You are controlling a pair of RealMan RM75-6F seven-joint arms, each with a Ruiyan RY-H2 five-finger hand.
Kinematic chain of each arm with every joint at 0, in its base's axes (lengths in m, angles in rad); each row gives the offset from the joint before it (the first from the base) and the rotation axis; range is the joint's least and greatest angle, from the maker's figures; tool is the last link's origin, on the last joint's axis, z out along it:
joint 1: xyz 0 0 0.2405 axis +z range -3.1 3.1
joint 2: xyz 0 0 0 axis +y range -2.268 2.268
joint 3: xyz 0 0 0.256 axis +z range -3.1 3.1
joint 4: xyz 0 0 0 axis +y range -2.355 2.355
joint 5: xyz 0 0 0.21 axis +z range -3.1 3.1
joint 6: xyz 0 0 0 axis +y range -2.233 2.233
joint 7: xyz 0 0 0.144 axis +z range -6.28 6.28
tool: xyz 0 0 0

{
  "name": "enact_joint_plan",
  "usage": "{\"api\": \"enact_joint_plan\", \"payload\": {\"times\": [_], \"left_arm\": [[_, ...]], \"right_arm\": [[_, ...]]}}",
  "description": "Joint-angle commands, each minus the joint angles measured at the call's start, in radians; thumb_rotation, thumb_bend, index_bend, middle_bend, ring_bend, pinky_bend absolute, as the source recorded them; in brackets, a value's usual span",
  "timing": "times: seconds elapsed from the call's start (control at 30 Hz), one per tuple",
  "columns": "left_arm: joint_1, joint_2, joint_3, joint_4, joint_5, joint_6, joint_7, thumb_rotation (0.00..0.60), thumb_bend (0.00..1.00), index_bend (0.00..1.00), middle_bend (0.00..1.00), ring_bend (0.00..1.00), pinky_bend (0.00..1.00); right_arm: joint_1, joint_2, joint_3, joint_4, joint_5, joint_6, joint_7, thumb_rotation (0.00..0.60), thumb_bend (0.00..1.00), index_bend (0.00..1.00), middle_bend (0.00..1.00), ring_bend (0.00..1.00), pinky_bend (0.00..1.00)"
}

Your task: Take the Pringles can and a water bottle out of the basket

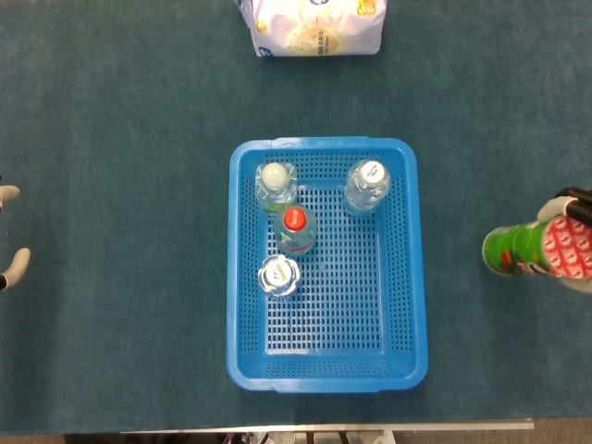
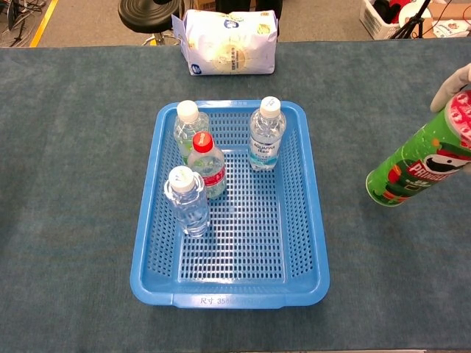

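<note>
Green cardboard Pringles can (image 2: 416, 165) with red lid — tilted, outside blue plastic basket (image 2: 309, 220), above table | right hand (image 2: 450, 87) fingers holding it | left hand (image 1: 9, 264) idle, fingers apart | next: stand can down, then a water bottle (image 2: 266, 134).
</note>
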Motion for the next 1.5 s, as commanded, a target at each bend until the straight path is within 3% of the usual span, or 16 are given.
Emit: {"api": "enact_joint_plan", "payload": {"times": [0.03,0.13,0.27,0.4,0.67,0.9,1.5], "left_arm": [[0.001,-0.001,0.000,0.001,-0.001,0.001,-0.001,0.600,0.25,0.24,0.18,0.10,0.34],[0.002,-0.002,0.001,0.004,-0.003,0.002,-0.003,0.600,0.25,0.24,0.18,0.10,0.34],[0.004,-0.005,0.003,0.008,-0.003,0.004,-0.009,0.600,0.25,0.24,0.18,0.10,0.34],[0.007,-0.005,0.004,0.012,-0.005,0.006,-0.013,0.600,0.25,0.24,0.17,0.10,0.34],[0.009,-0.006,0.005,0.014,-0.003,0.010,-0.017,0.600,0.25,0.24,0.17,0.10,0.34],[0.009,-0.007,0.005,0.016,-0.002,0.010,-0.020,0.600,0.25,0.24,0.18,0.10,0.34],[0.010,0.009,0.006,0.018,0.008,0.015,-0.036,0.600,0.25,0.24,0.18,0.10,0.34]], "right_arm": [[0.005,0.012,-0.007,-0.003,-0.009,-0.026,0.010,0.600,0.00,0.54,0.57,0.53,0.62],[0.020,0.037,-0.014,-0.017,-0.012,-0.070,0.016,0.600,0.00,0.38,0.44,0.42,0.60],[0.029,0.049,-0.009,-0.030,-0.007,-0.097,0.013,0.600,0.00,0.14,0.22,0.24,0.48],[0.028,0.038,0.003,-0.023,-0.019,-0.081,0.037,0.600,0.00,0.01,0.10,0.14,0.42],[0.025,0.014,0.024,0.000,-0.043,-0.044,0.068,0.600,0.00,0.00,0.05,0.10,0.40],[0.032,-0.044,0.084,0.045,-0.034,0.010,0.048,0.600,0.00,0.00,0.10,0.10,0.39],[0.252,-0.187,0.211,0.139,0.025,-0.204,0.023,0.600,0.00,0.10,0.20,0.13,0.39]]}}
